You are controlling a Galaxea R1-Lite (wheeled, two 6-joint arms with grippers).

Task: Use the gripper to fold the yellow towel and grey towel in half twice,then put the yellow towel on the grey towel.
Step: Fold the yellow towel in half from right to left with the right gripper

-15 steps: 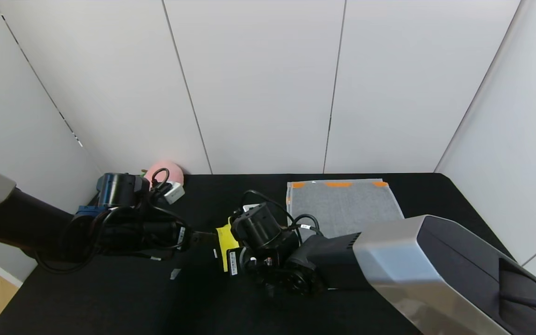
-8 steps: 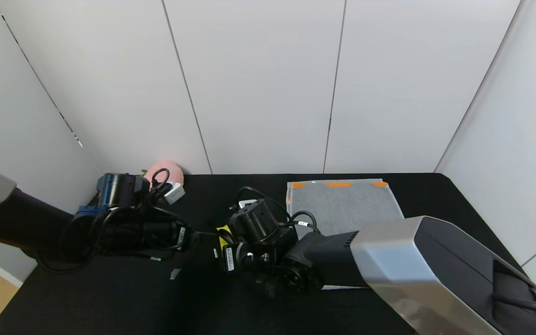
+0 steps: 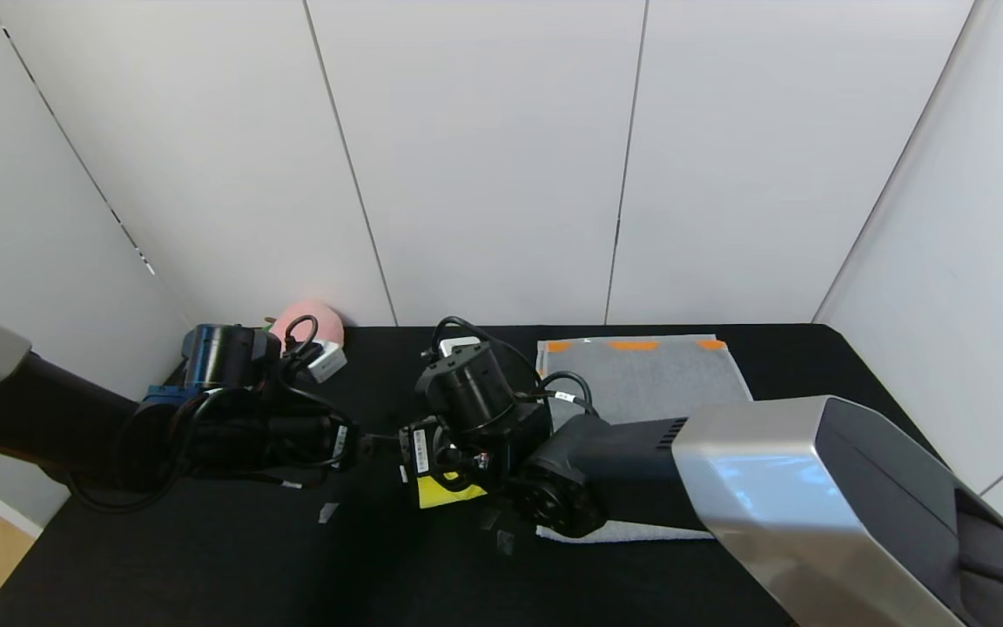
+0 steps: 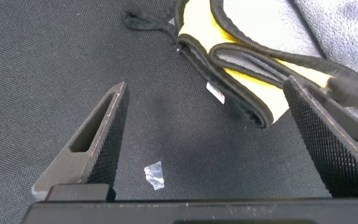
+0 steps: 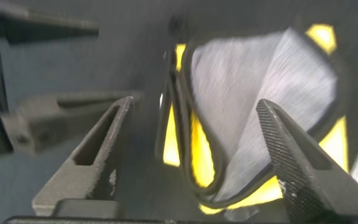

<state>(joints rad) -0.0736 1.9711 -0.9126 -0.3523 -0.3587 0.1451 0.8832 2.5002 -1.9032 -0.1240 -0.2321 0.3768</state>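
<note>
The yellow towel (image 3: 447, 494) lies folded on the black table (image 3: 205, 557), just left of the grey towel (image 3: 641, 383). The right gripper (image 5: 197, 155) hangs over the yellow towel, jaws spread wide, holding nothing. The left gripper (image 4: 210, 137) sits just left of the yellow towel, jaws wide apart and empty.

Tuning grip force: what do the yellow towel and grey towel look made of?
Yellow towel: soft, thin cloth, probably microfibre; it folds limply, with a pale fuzzy reverse and black stitched trim. Grey towel: looks like matte terry, looped nap, with orange marks on a paler band.
</note>
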